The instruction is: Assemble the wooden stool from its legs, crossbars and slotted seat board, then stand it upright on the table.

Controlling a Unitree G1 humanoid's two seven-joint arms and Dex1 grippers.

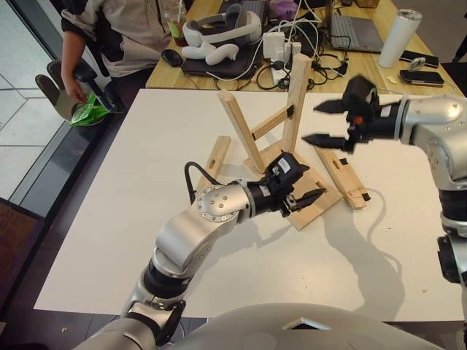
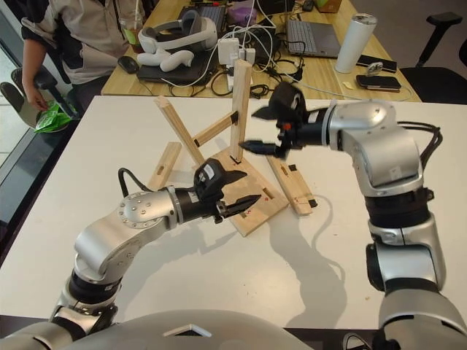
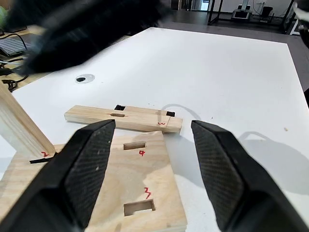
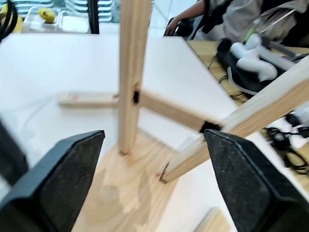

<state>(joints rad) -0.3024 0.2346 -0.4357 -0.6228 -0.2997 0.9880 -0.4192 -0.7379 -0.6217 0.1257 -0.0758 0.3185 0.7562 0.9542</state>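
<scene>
Presently, one leg [image 1: 295,102] is stood upright, the other leg [image 1: 241,135] tilted toward eleven o'clock; left claw [image 2: 246,187] and right claw [image 1: 310,123] are held open, empty.

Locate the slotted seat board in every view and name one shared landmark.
Left eye view: seat board flat at centre, beneath the left gripper.
Right eye view: centre, same gripper above.
Left wrist view: framed by that gripper's fingers.
Right wrist view: under the legs, framed by the right gripper.
Landmark: the upright leg slotted in.
</scene>
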